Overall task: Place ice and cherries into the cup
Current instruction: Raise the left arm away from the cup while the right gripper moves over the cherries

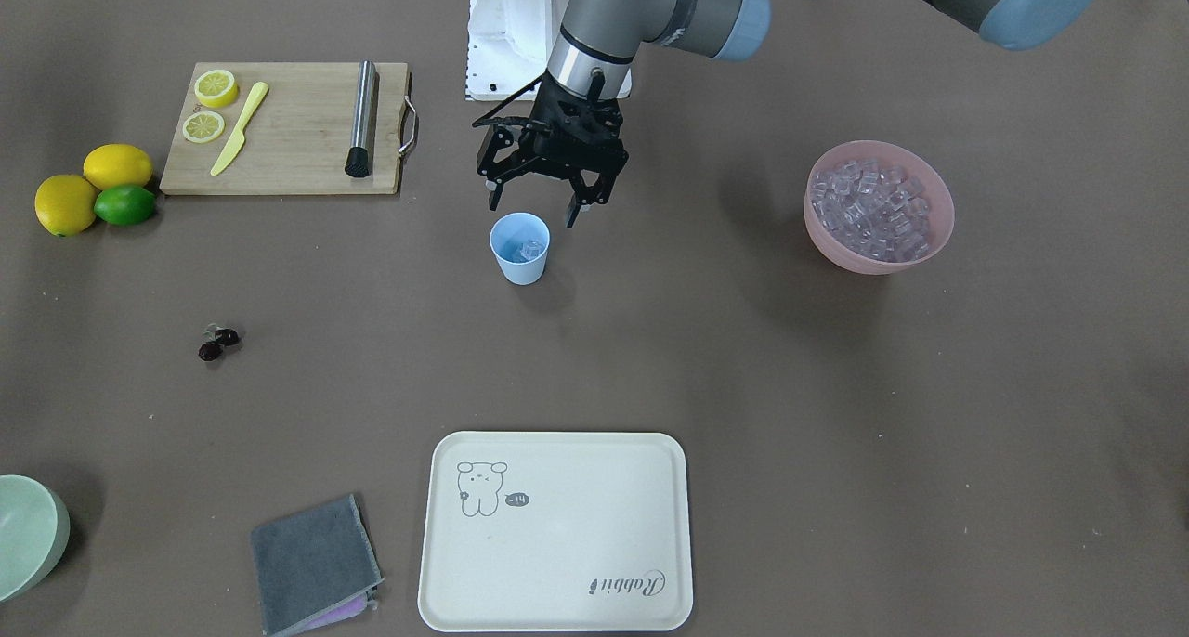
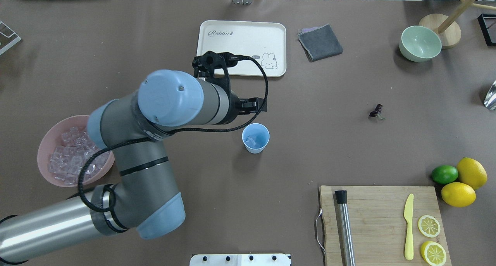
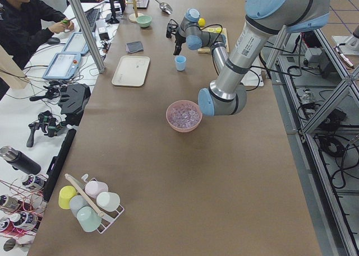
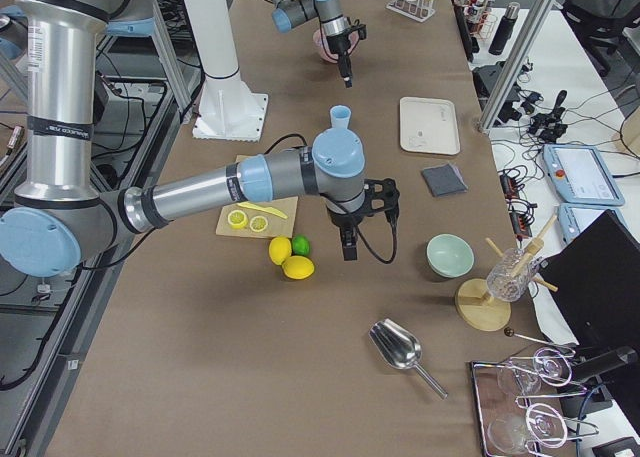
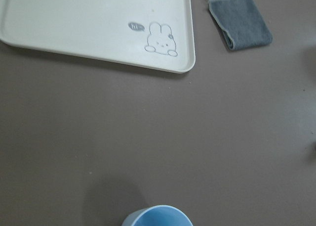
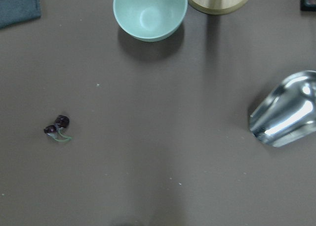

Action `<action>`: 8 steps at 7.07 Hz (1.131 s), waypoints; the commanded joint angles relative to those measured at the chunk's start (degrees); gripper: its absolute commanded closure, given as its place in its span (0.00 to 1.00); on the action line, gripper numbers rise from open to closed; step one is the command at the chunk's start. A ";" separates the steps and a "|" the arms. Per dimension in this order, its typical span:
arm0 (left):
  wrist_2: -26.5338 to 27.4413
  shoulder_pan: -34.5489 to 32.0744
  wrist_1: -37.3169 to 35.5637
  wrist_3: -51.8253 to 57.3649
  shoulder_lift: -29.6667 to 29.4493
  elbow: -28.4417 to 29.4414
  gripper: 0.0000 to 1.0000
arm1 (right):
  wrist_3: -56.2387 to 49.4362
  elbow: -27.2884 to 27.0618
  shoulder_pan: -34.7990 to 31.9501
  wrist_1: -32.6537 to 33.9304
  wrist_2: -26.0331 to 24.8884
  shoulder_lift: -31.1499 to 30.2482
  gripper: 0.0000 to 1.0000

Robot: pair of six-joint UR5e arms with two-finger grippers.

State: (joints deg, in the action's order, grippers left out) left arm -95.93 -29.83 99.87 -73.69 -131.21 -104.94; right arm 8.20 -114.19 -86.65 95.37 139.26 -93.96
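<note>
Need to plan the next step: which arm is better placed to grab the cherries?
Right. The cherries lie on its side, in its wrist view; the left gripper hangs open by the cup, farther off.

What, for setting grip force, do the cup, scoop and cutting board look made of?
The cup looks like light blue plastic, matte, with thin even walls. The scoop looks like polished metal, judging by its mirror-like glints. The cutting board looks like bamboo or wood: pale tan with lengthwise grain strips.

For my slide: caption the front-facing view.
Open left gripper hovers by the cup, ice inside; cherries lie apart.
</note>
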 commanded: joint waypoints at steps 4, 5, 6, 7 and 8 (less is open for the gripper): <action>-10.76 -18.05 -11.70 16.36 9.29 -11.34 0.02 | 20.23 6.66 22.46 -14.51 -7.76 9.15 0.00; -11.03 -19.12 -11.89 17.95 9.39 -11.16 0.02 | 24.98 9.92 26.76 -21.99 -11.52 9.15 0.00; -11.03 -19.30 -11.89 17.97 9.48 -10.90 0.02 | 29.55 12.48 30.71 -25.81 -13.56 9.50 0.00; -11.03 -19.30 -11.89 17.97 10.17 -11.16 0.02 | 31.42 14.16 33.10 -27.68 -16.01 10.46 0.00; -11.03 -19.30 -11.89 17.97 10.27 -11.51 0.02 | 31.70 17.30 34.08 -27.78 -16.21 13.60 0.00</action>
State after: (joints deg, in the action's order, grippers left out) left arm -106.94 -49.04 88.01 -55.82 -121.25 -116.13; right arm 38.39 -100.29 -54.68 69.01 124.33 -83.15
